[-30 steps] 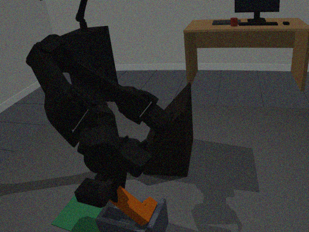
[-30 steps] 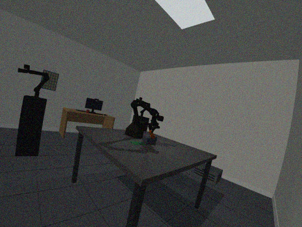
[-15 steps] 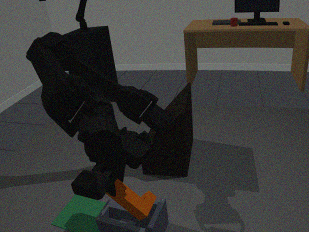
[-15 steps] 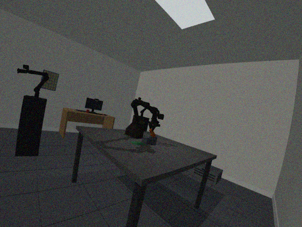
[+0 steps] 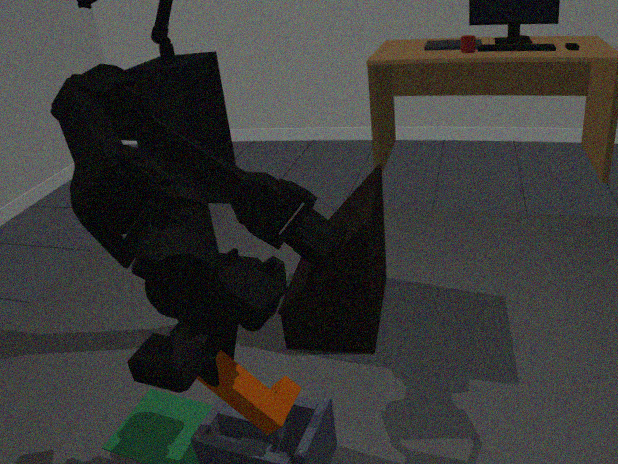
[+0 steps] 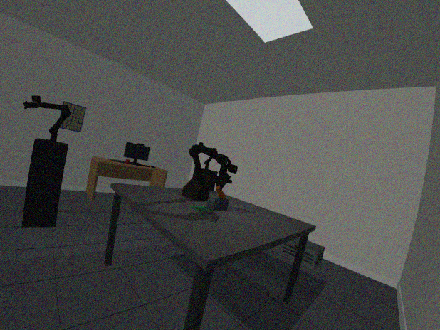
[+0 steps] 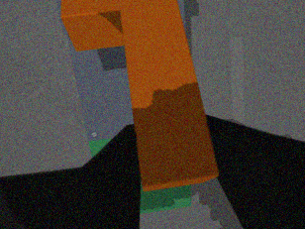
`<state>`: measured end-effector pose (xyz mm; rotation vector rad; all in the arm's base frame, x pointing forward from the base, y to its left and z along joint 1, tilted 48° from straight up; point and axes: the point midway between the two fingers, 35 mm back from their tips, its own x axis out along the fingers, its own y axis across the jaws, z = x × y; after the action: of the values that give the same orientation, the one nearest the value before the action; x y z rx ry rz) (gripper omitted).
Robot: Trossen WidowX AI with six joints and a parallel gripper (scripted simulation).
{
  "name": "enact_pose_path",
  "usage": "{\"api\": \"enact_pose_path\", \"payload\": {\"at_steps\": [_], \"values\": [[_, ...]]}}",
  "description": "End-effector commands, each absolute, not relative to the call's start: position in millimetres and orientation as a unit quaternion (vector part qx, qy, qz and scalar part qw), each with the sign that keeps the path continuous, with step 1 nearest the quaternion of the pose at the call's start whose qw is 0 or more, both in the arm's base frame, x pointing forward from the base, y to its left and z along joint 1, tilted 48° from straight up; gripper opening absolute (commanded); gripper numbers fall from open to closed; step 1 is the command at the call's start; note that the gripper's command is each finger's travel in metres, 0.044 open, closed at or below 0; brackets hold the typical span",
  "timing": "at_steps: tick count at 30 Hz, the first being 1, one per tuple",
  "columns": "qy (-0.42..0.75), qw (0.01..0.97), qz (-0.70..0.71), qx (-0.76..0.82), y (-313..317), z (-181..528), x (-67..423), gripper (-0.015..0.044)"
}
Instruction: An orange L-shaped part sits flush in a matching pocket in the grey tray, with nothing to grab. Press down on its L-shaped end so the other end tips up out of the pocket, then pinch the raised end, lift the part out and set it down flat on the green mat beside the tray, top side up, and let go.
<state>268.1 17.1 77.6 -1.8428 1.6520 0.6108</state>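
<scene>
Fingers [image 5: 212, 367] of the black six-joint arm are clamped on the straight end of the orange L-shaped block [image 5: 255, 395], holding it clear of the pocket. From the top view the block hangs tilted, its gripped end higher and toward the arm, its L-shaped foot lower and pointing away over the grey rectangular tray [image 5: 315, 430]. The tray's dark pocket shows beneath the block, and whether the foot touches the tray rim cannot be told. Just beside the tray, on the arm's side, lies the flat green mat [image 5: 150, 425], partly darkened by the arm's shadow. Through the wrist camera the orange block [image 7: 158, 83] runs away from the lens, its near half in shadow, with the grey tray [image 7: 99, 108] behind it and a strip of green mat [image 7: 165, 197] under its near end. The exterior view shows the arm [image 6: 210, 171] bent over the dark grey worktop [image 6: 228, 231], the orange block [image 6: 221, 193] hanging above the tray.
</scene>
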Motion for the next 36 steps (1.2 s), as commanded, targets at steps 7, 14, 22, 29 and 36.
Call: {"api": "enact_pose_path", "payload": {"at_steps": [7,14,22,29,36], "values": [[0.619,0.293,0.226,-0.693,-14,108,263,0.0],[0.619,0.293,0.226,-0.693,-32,127,260,0.0],[0.619,0.292,0.225,-0.693,-56,152,255,0.0],[0.619,0.292,0.225,-0.694,-77,174,250,0.0],[0.619,0.292,0.224,-0.694,-87,185,248,0.0]]}}
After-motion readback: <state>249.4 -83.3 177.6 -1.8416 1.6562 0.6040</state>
